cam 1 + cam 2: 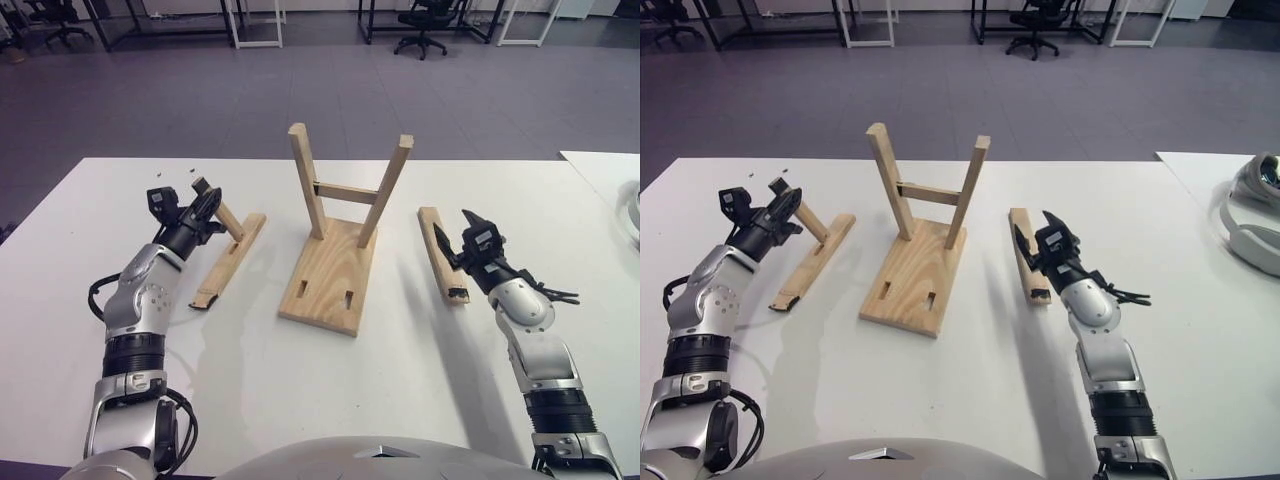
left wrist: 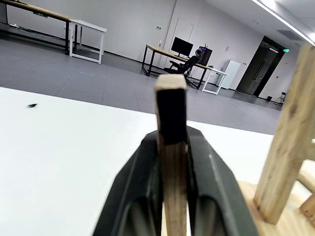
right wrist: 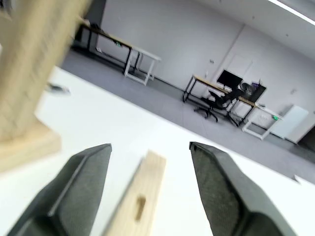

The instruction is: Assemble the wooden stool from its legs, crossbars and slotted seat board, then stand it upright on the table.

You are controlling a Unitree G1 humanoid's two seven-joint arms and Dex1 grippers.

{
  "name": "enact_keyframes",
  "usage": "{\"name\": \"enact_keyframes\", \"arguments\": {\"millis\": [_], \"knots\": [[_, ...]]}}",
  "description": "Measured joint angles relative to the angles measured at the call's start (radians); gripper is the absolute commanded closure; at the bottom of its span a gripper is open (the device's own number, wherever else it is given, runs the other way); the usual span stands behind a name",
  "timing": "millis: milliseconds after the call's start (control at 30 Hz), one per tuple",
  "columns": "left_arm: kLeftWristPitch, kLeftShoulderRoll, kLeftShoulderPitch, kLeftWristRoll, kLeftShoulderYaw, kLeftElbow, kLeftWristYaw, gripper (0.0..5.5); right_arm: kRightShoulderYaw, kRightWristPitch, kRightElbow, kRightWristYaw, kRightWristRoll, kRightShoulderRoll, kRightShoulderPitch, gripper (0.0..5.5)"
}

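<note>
Left claw (image 1: 206, 200), centre left of the frame, is clamped tight on a short crossbar (image 1: 230, 220). In the wrist shot both fingers (image 2: 135, 196) press flat against the stick, whose dark tip pokes out above them. That crossbar rises at a slant from a loose leg (image 1: 232, 256) lying flat on the white table (image 1: 300, 390).

Over at centre right, the right claw (image 1: 454, 228) is partly open, in the air above the second loose leg (image 1: 430, 222), which lies flat. Neither finger touches the wood.

Mid-frame, the seat board (image 1: 325, 285) lies flat. Its two far slots are filled by upright legs (image 1: 306, 180) (image 1: 388, 188), tied together by a joining bar (image 1: 346, 192). The two near slots (image 1: 303, 289) (image 1: 350, 298) are open.

The near end of the right-hand leg looks dark and is partly covered by the claw. At the right edge a white headset (image 1: 1252, 215) is cut off. A few dark specks (image 1: 160, 172) at upper left of the table are too small to identify.
</note>
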Motion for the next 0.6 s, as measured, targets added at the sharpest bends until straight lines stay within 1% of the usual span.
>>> {"name": "enact_keyframes", "arguments": {"millis": [167, 433, 567, 600], "knots": [[-0.049, -0.005, -0.003, 0.038, 0.021, 0.073, -0.029, 5.11, 0.007, -0.058, 0.069, -0.010, -0.004, 0.018, 0.000, 2.54], [-0.157, -0.011, -0.002, 0.084, 0.033, 0.164, -0.061, 5.11, 0.008, -0.070, 0.098, -0.010, -0.003, 0.028, -0.004, 2.54], [-0.217, -0.012, 0.025, 0.148, -0.002, 0.165, -0.061, 5.11, 0.008, -0.071, 0.100, -0.010, -0.004, 0.029, -0.004, 2.54], [-0.261, -0.012, 0.036, 0.174, -0.025, 0.170, -0.061, 5.11, 0.008, -0.071, 0.100, -0.010, -0.004, 0.028, -0.004, 2.54]]}}
